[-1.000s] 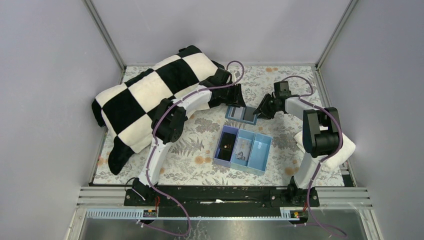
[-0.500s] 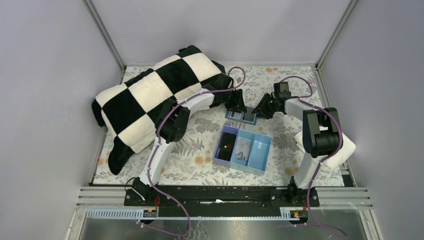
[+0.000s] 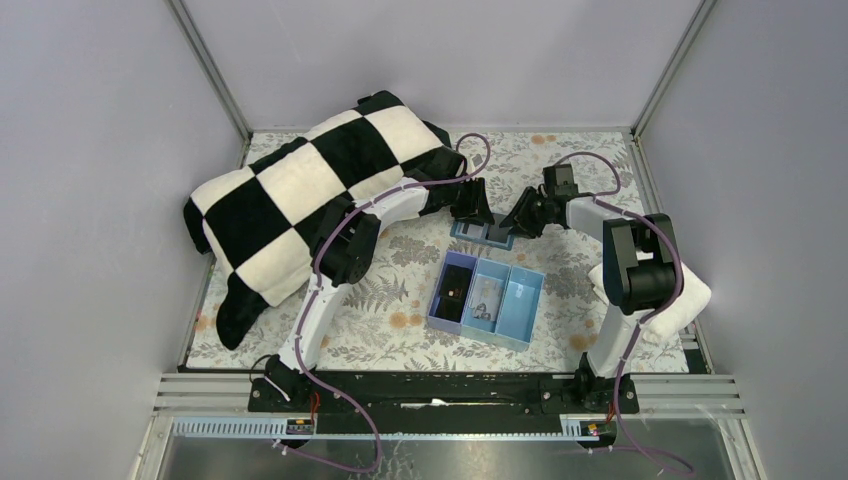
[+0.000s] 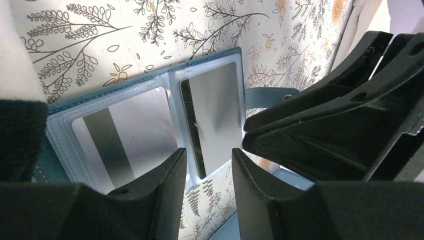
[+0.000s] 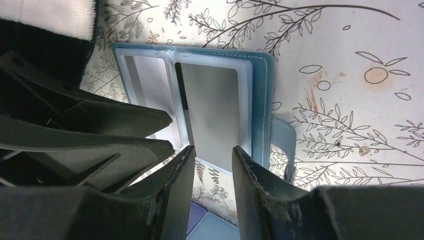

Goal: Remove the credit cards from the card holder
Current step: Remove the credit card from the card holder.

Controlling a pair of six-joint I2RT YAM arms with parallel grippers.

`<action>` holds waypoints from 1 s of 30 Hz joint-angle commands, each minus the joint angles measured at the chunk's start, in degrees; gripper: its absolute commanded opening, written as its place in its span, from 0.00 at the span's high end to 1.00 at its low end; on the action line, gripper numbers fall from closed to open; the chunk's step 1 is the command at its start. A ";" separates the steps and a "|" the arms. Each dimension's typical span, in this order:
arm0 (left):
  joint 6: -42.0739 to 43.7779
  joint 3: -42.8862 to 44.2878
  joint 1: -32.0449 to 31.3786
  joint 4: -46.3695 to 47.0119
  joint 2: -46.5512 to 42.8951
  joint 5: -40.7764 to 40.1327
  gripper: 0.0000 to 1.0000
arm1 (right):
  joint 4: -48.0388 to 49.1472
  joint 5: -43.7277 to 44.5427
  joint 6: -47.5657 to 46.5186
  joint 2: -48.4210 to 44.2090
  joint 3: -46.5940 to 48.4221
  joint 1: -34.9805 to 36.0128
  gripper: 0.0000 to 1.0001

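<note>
- card holder is lying open flat on the tabletop, at 12 o'clock from the blue tray
- both credit cards are tucked in its clear pockets
- left fingers, at its 10 o'clock, are a bit spread and gripping nothing
- right fingers, at 2 o'clock, are also slightly spread, with the strap-side card's edge in the gap

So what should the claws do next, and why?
Probably the right claw should ease down and close on the near end of the grey card lined up between its open fingers. That card still sits in its pocket in the open card holder, and the left claw hovers open alongside.
</note>
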 commanded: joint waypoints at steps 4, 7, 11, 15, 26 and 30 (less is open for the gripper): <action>0.86 0.13 0.18 1.64 0.19 0.56 0.57 | 0.14 2.11 -0.93 0.67 0.25 0.51 0.59; 0.89 0.17 0.11 1.57 0.37 0.56 0.58 | -0.16 3.03 -1.23 0.27 0.25 0.51 0.59; 0.92 0.25 0.11 1.63 0.40 0.56 0.58 | -0.48 3.46 -1.60 0.95 0.43 0.51 0.59; 1.19 0.01 0.11 1.48 0.27 0.30 0.58 | -0.31 3.75 -1.78 1.05 0.04 0.51 0.59; 1.88 -0.46 0.29 0.83 0.44 0.14 0.59 | 3.49 -0.85 0.13 3.76 -0.27 0.51 0.60; 2.36 -1.02 0.61 0.60 0.05 -0.38 0.59 | 3.76 -0.68 0.36 3.90 -0.07 0.51 0.59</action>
